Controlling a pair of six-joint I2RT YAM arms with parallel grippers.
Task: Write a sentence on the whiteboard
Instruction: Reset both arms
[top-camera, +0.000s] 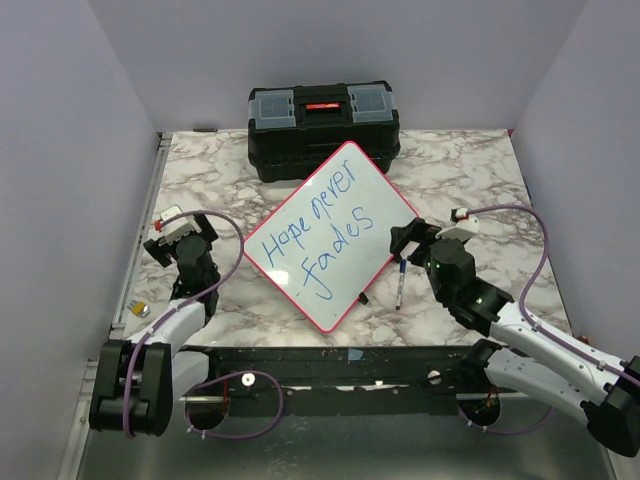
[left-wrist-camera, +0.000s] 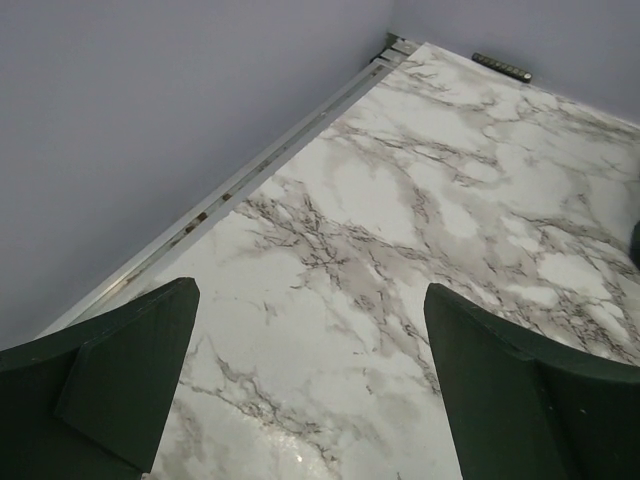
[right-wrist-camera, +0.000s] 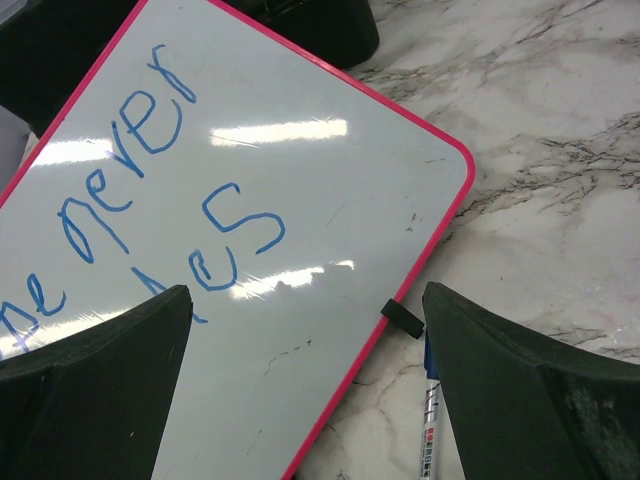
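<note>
The whiteboard (top-camera: 330, 232) with a red-pink frame lies turned like a diamond in the middle of the marble table, with "Hope never fades" in blue on it. It also shows in the right wrist view (right-wrist-camera: 250, 200). A marker (top-camera: 399, 285) lies on the table by the board's right edge; it shows in the right wrist view (right-wrist-camera: 430, 430) too. My right gripper (top-camera: 405, 240) is open and empty, just above the board's right edge and the marker. My left gripper (top-camera: 185, 232) is open and empty over bare table left of the board.
A black toolbox (top-camera: 322, 128) stands behind the whiteboard at the back. A metal rail (left-wrist-camera: 240, 185) runs along the table's left edge by the wall. A small yellow-capped object (top-camera: 140, 309) lies at the near left.
</note>
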